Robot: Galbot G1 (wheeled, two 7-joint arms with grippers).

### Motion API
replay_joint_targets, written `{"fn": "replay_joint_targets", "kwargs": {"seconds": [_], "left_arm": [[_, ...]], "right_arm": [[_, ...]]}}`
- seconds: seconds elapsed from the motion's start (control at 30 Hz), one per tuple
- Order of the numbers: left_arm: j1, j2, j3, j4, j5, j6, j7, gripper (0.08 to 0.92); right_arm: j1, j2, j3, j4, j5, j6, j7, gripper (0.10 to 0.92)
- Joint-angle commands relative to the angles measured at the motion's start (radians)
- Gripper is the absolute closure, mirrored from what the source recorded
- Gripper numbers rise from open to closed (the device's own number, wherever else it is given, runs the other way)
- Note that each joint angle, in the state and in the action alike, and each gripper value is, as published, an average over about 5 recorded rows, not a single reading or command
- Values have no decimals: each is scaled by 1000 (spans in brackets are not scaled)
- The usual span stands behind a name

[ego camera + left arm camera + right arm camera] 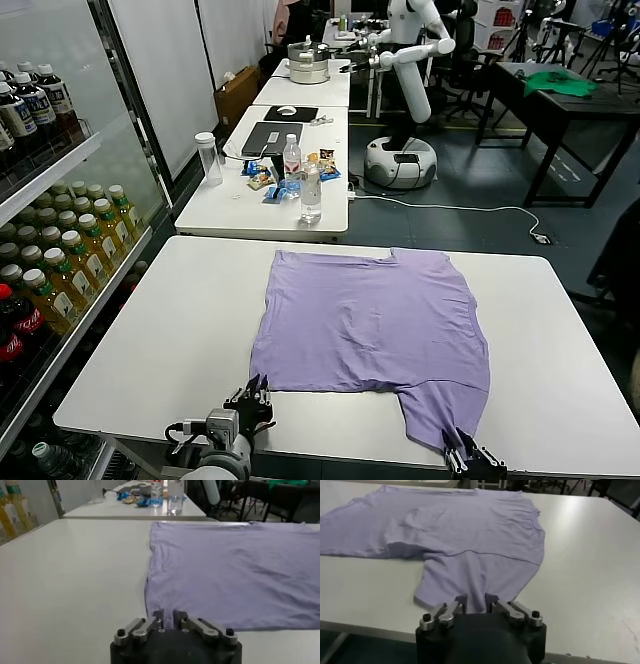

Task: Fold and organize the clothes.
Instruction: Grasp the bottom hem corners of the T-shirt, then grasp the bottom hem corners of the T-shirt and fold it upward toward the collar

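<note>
1. My left gripper [259,391] — fingers closing on the lavender T-shirt [375,325] at its 7 o'clock corner.
2. T-shirt lies flat, mid-table [150,350].
3. My right gripper [459,447] — fingers closing on the 5 o'clock sleeve hem.

Broad bare tabletop [150,330] on the left of the T-shirt [370,320], free for a sweep from near edge to far edge. Equally bare strip on the right, out to the tabletop's right edge. Narrow bare band beyond the shirt's far hem. Near edge taken up: left pincer [258,393] closing at the shirt's near left corner, right pincer [462,447] closing on the sleeve hanging toward the near edge. Shelves of bottles [60,260] close along the left side. Second table [270,205] with a water bottle [311,190] and tall cup [208,158] just behind.
</note>
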Motion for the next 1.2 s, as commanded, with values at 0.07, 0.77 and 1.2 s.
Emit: {"fn": "replay_joint_targets", "kwargs": {"seconds": [0.07,0.77,1.2], "left_arm": [[0,2,2,-5,-11,-20,3,905],[-45,23,-33,-75,-151,-180,26,911],[-226,41,6,80,-185,-177,42,911]], "right_arm": [[3,2,-1,6,13,2,-2,902],[192,-63,51,52,141,29,-4,903],[448,-197,23,-115,212,6,11,903]]}}
